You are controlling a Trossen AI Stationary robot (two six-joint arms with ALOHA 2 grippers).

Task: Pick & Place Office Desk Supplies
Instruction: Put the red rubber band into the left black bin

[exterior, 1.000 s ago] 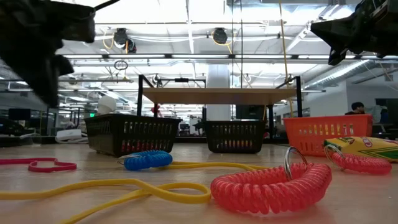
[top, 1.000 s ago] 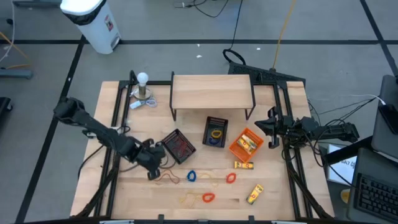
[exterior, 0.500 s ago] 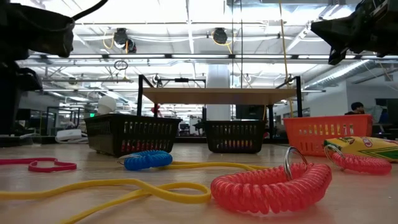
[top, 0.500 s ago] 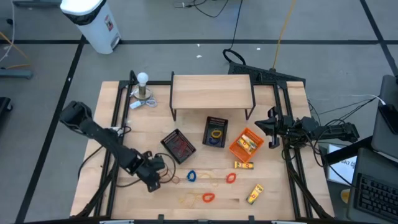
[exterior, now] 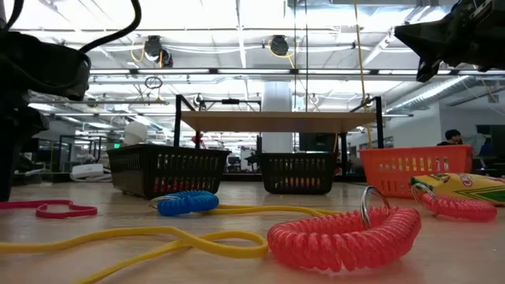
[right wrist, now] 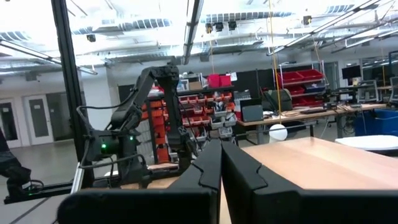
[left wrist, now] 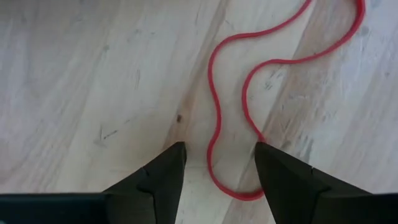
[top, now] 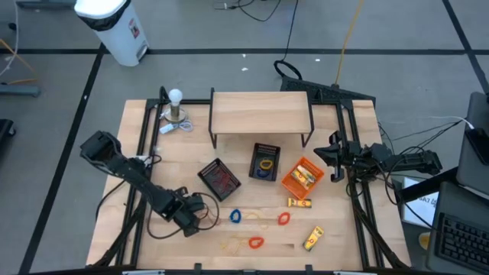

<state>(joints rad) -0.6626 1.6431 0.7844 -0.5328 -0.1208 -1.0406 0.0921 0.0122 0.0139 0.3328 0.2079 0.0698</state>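
- Red rubber-band loop [left wrist: 239, 112] cut off by the edge in the left wrist view, one end passing behind a dark finger [left wrist: 283, 180].
- Left gripper [top: 191, 216] dark from overhead, easy to make out against the table; in the low view only a blurred dark mass [exterior: 31, 87], cropped at the edge.
- Right gripper [exterior: 446, 35] cropped at the corner of the low view.
- Contents of black mesh tray [top: 221, 179] too small to sort.
- Yellow packet [exterior: 465, 188] cut off at the low view's edge.
- Yellow band [exterior: 142, 241] running out of frame.
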